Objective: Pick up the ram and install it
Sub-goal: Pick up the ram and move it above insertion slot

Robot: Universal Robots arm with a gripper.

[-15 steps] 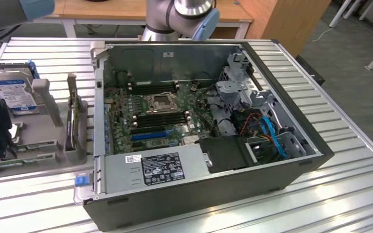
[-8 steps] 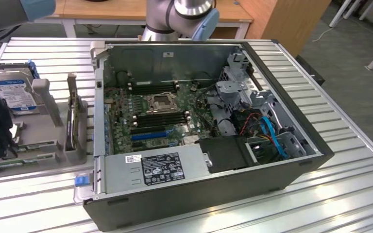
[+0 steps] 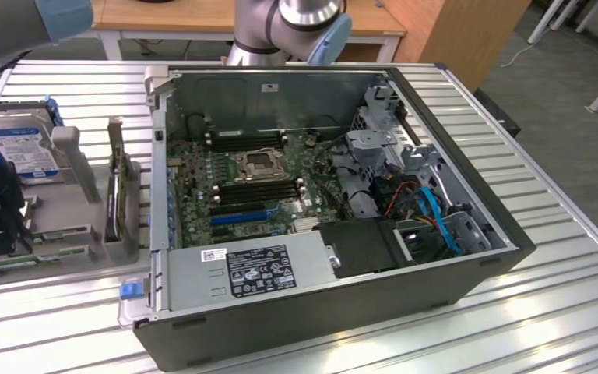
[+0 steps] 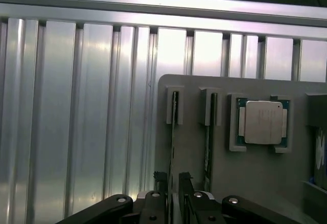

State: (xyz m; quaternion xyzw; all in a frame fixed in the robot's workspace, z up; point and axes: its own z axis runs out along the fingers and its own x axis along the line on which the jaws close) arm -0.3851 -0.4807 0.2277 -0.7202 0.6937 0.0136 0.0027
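Barely started, I'd say. The claw (image 4: 172,180) hangs over the grey holder (image 4: 255,183), jaws part open, one each side of the ram (image 4: 174,132), gripping nothing. Ram's on edge in the holder's slot. The PC case (image 3: 330,312) beside the holder looks not yet fitted.

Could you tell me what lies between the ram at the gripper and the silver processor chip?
In the wrist view, a second ram stick stands edge-on between the ram and the processor chip.
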